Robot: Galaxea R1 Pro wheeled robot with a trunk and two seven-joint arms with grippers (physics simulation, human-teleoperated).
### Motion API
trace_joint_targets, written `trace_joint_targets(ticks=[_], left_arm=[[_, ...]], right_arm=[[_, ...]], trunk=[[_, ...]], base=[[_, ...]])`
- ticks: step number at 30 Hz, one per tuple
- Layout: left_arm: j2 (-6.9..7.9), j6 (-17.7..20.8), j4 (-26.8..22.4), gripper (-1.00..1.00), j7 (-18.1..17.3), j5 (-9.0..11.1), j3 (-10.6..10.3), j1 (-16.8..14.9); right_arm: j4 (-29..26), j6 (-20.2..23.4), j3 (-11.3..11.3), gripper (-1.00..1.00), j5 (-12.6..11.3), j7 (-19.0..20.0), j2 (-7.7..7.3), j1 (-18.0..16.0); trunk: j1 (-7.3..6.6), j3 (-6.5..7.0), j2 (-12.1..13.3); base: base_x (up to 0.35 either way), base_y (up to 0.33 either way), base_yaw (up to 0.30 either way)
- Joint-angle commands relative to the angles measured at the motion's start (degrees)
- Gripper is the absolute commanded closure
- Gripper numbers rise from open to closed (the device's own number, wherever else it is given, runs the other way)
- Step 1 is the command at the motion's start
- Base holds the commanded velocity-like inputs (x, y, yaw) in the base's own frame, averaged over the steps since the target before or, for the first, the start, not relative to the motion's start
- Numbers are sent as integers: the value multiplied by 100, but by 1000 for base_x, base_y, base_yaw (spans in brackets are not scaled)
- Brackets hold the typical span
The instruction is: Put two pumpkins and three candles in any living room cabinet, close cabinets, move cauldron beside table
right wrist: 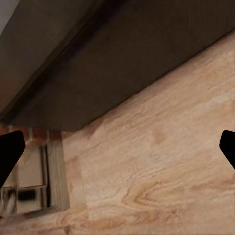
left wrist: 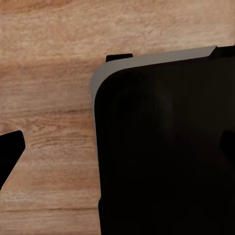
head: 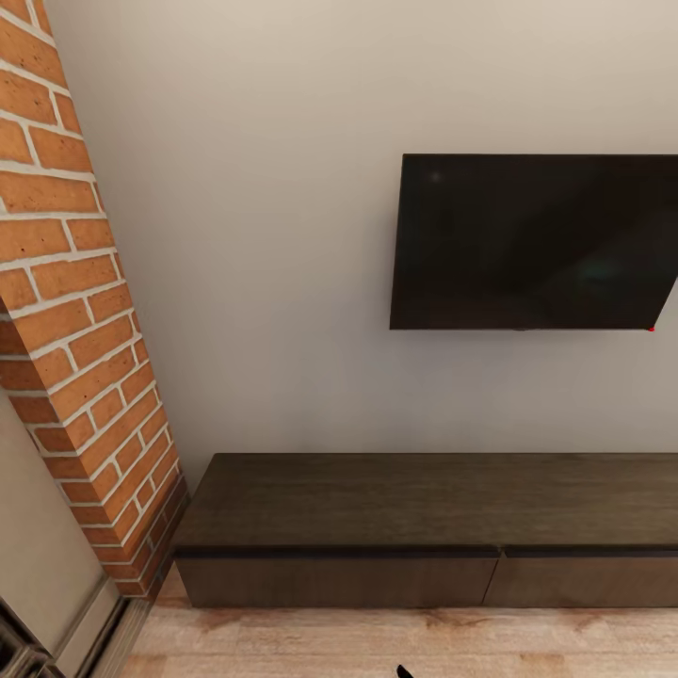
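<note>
One cabinet (head: pixel 428 527) stands along the wall, with two closed drawer fronts showing on its face, side by side. One television (head: pixel 535 242) hangs on the wall above it. One brick column (head: pixel 80 311) rises at the cabinet's left end. One wood floor (head: pixel 377 645) runs along the cabinet's front edge.

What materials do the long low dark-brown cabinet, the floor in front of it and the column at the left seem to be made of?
The long low dark-brown cabinet looks like matte dark-stained wood or veneer: faint grain streaks, no gloss. The pale floor looks like light wood planks or laminate, with clear grain and knots. The orange column looks like rough brick with pale mortar joints.
</note>
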Motion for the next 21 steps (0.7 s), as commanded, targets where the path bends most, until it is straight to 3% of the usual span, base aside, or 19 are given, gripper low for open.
trace_joint_targets(ticks=[1,3,6,8,10,12,15,21], left_arm=[[3,-27,-16,-100,-2,-7,-29,-3],[8,-36,-63,-100,-9,-7,-25,-3],[8,-43,-232,-100,-11,-6,-12,-3],[9,-44,-641,-100,2,-6,-5,-3],[7,-32,-1375,-100,11,2,-7,10],[7,-5,-1887,-100,8,-14,-18,68],[6,16,-2265,-100,-1,-13,-38,112],[8,13,-2496,-100,-5,-7,-46,133]], right_arm=[[-216,5,-140,-100,-38,527,8,-2],[-441,5,-379,-100,-42,1037,23,-3],[-578,-8,-589,-100,-47,1251,41,-7],[-628,-19,-742,-100,-87,1303,41,-8],[-637,-25,-925,-100,-270,1337,39,-9],[-638,-28,-995,-100,-387,1350,36,-9],[-638,-29,-1021,-100,-457,1348,38,-9],[-639,-30,-1009,-100,-473,1326,39,-9]], trunk=[[0,-6,-3],[0,-6,-3],[0,-6,-3],[0,-6,-3],[0,-6,-3],[0,-6,-3],[0,-6,-3],[0,-6,-3]], base=[[0,0,0],[0,0,0],[-17,0,0],[-104,0,0],[-83,0,0],[-42,0,0],[-23,0,0],[-149,0,0]])
